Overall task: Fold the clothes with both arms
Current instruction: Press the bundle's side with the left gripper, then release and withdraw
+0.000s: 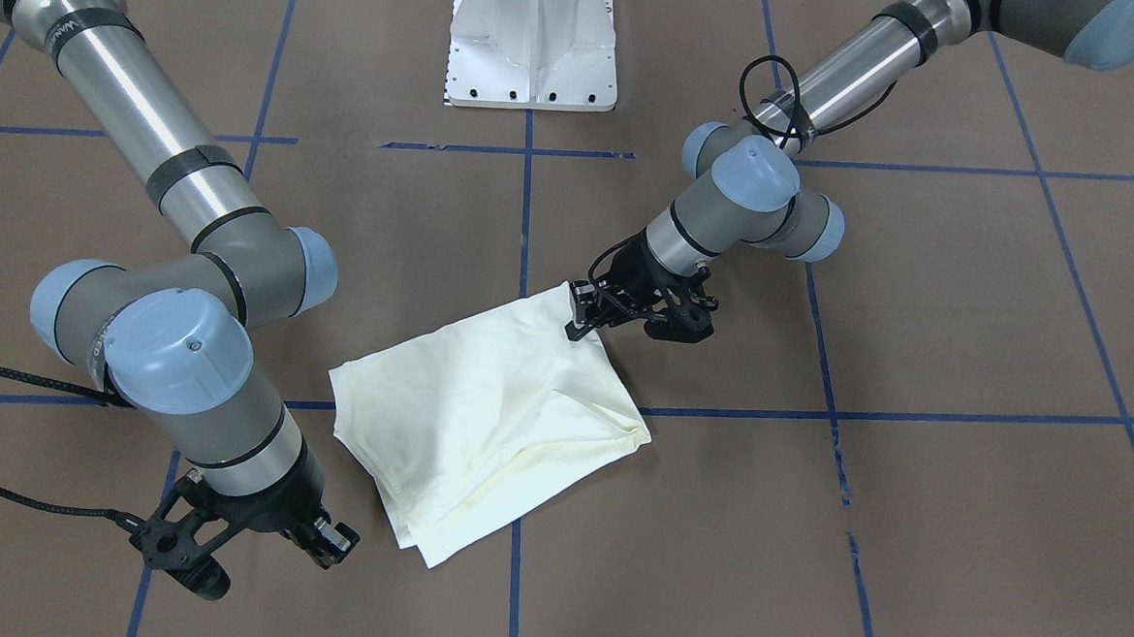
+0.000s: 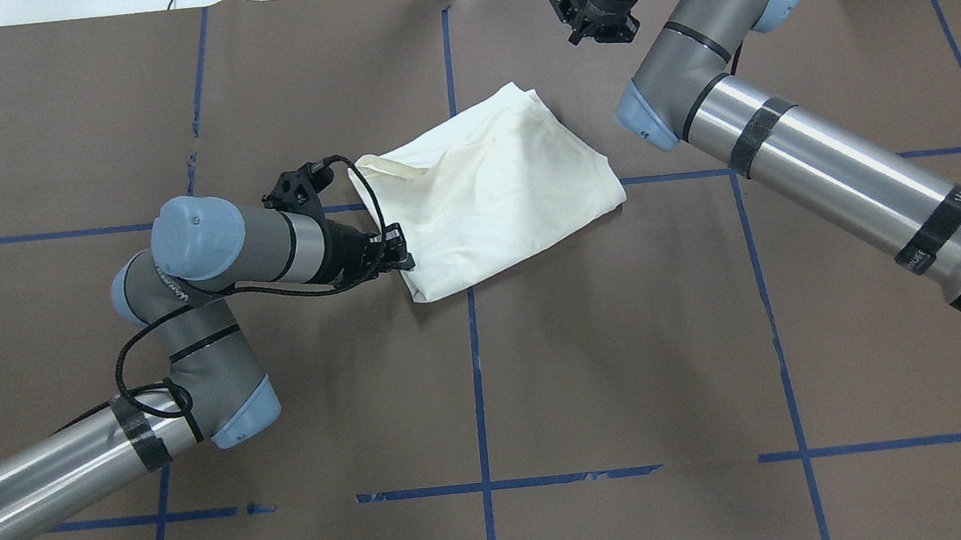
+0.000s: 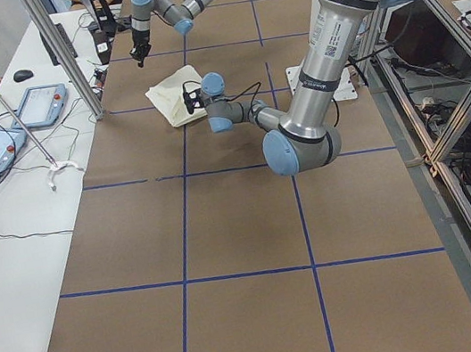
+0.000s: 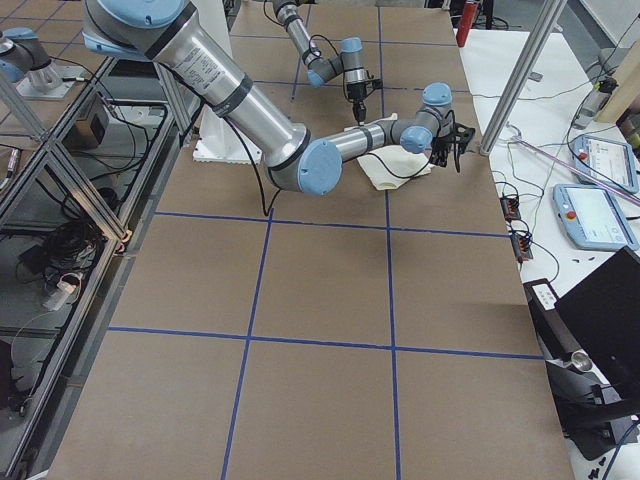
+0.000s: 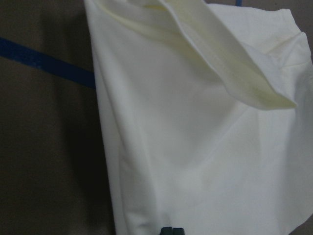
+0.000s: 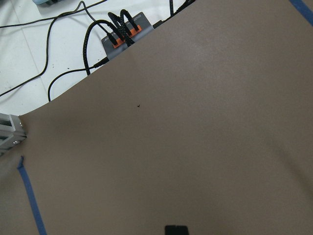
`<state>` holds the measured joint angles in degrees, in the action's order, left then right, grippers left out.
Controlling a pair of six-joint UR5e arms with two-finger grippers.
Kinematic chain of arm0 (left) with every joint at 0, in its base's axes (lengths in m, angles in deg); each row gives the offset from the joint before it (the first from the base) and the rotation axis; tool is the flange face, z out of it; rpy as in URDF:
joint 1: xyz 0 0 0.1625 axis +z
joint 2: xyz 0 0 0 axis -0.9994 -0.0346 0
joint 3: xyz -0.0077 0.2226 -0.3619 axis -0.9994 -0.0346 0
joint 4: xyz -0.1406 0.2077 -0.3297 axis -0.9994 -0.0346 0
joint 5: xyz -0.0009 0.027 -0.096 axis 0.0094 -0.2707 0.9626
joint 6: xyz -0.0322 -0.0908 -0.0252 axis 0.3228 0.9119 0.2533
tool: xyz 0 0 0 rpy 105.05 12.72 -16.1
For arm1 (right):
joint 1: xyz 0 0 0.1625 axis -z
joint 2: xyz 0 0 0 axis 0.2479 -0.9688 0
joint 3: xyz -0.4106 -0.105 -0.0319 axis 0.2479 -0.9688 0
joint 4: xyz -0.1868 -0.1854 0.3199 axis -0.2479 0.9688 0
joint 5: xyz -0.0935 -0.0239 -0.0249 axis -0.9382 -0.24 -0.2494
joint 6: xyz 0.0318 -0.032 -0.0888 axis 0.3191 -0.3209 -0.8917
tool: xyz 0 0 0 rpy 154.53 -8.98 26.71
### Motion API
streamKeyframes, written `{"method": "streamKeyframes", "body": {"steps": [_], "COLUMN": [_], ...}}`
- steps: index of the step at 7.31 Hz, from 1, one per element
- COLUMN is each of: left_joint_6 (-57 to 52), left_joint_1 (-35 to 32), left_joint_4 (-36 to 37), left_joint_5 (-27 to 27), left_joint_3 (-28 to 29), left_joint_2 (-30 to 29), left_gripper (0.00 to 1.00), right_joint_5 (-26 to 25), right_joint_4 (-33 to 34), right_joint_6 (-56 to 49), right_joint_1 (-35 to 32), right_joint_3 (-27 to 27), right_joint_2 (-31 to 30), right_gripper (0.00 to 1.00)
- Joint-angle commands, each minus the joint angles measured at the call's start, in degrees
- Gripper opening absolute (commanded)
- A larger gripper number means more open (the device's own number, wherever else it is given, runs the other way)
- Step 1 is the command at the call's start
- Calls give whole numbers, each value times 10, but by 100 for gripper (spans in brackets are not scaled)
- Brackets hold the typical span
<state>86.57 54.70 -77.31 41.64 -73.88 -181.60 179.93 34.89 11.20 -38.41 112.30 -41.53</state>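
Note:
A cream-white cloth [image 1: 484, 421] lies folded and a little rumpled on the brown table, near the middle; it also shows in the overhead view [image 2: 490, 190]. My left gripper [image 1: 576, 327] lies low at the cloth's corner nearest the robot and is shut on that corner; overhead it [image 2: 403, 260] sits at the cloth's left edge. The left wrist view is filled with the cloth [image 5: 195, 147], a raised fold across its top. My right gripper [image 1: 334, 539] hangs beside the cloth's far corner, apart from it and above bare table, shut and empty.
The white pedestal base [image 1: 533, 45] stands at the robot's side of the table. Blue tape lines [image 2: 477, 376] cross the brown cover. The right wrist view shows the table's far edge with a cable box [image 6: 120, 34]. A side bench holds tablets [image 3: 43, 104].

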Motion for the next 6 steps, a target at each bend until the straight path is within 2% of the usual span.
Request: {"method": "streamKeyframes", "body": {"steps": [1, 2, 3, 4, 5, 6], "left_joint_6": [0, 0, -1, -17, -78, -157], "left_joint_1": [-1, -23, -48, -79, -100, -127], "left_joint_4": [5, 13, 14, 14, 15, 15], "left_joint_5": [24, 50, 64, 65, 66, 67], "left_joint_3": [-32, -56, -92, -114, -127, -135], "left_joint_2": [26, 40, 68, 93, 130, 170], "left_gripper": [0, 0, 0, 0, 0, 0], "right_joint_5": [19, 26, 40, 79, 120, 139], "right_joint_4": [1, 2, 4, 6, 11, 21], "right_joint_6": [-4, -5, -6, -26, -55, -93], "right_joint_1": [-12, -15, -22, -46, -72, -100], "right_joint_3": [2, 10, 58, 102, 138, 171], "right_joint_2": [0, -3, -45, -86, -126, -166], "right_gripper": [0, 0, 0, 0, 0, 0]}}
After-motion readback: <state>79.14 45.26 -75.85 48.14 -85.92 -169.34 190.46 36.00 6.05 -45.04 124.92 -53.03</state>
